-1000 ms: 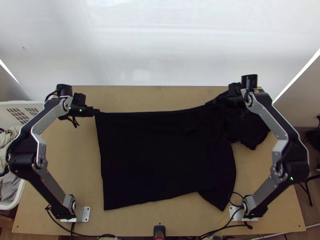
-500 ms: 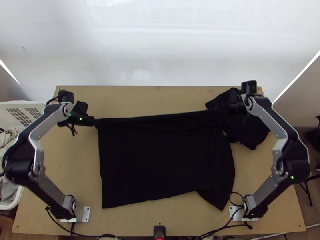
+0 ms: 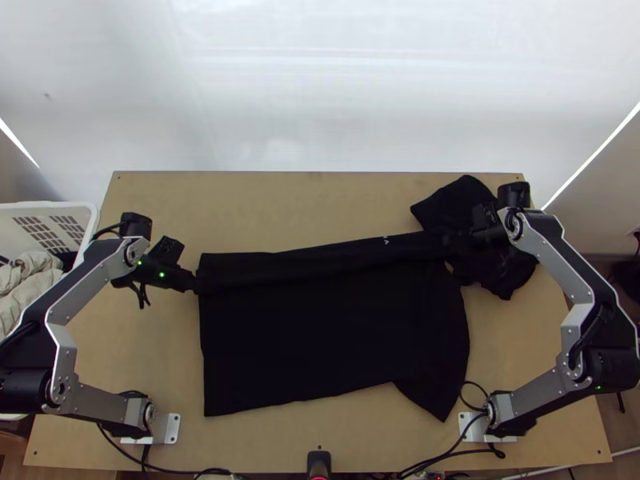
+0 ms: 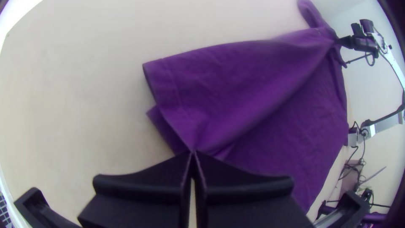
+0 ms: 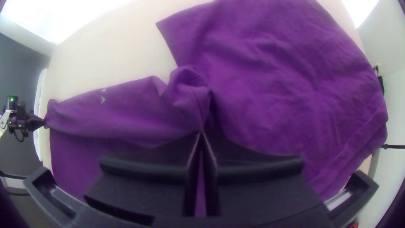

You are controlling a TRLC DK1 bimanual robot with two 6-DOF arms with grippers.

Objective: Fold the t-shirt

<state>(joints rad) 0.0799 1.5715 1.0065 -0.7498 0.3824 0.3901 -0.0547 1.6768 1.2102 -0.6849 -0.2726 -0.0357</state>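
Pinching shirt [image 3: 320,336] nearer to basket [image 3: 24,210] in fully closed left gripper [image 4: 193,153], farther from basket in fully closed right gripper [image 5: 202,134], probably for keeping the fold straight.

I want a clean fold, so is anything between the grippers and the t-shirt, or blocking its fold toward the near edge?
Nothing visible: the left gripper and right gripper are each closed on the t-shirt, and the fold would likely land on the shirt's own cloth.
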